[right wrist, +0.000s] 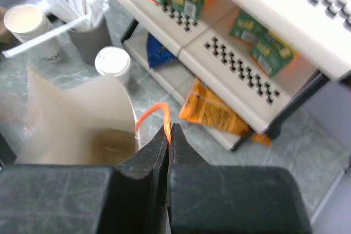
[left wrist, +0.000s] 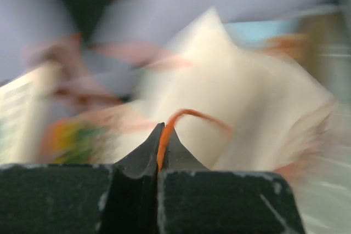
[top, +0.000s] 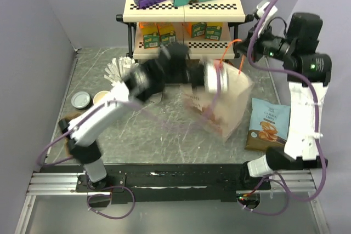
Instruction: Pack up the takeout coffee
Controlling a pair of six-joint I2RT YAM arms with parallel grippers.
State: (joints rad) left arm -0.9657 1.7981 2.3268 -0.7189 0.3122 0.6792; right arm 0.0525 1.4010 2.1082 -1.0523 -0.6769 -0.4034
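The takeout coffee (top: 101,98), a small white paper cup with a white lid, stands near the bag; it also shows in the right wrist view (right wrist: 24,20). A cream paper bag (top: 219,105) with orange cord handles stands mid-table, held open between both arms. My left gripper (top: 215,75) is shut on one orange handle (left wrist: 181,114); that arm and its wrist view are motion-blurred. My right gripper (top: 242,42) is shut on the other orange handle (right wrist: 153,110), above the bag's mouth (right wrist: 82,119).
A dark grey cup of white sticks (top: 118,69) and a flat round lid (top: 80,100) stand beside an open paper cup at the left. A chip packet (top: 267,125) lies right. A checkered shelf (top: 184,9) of boxes stands behind.
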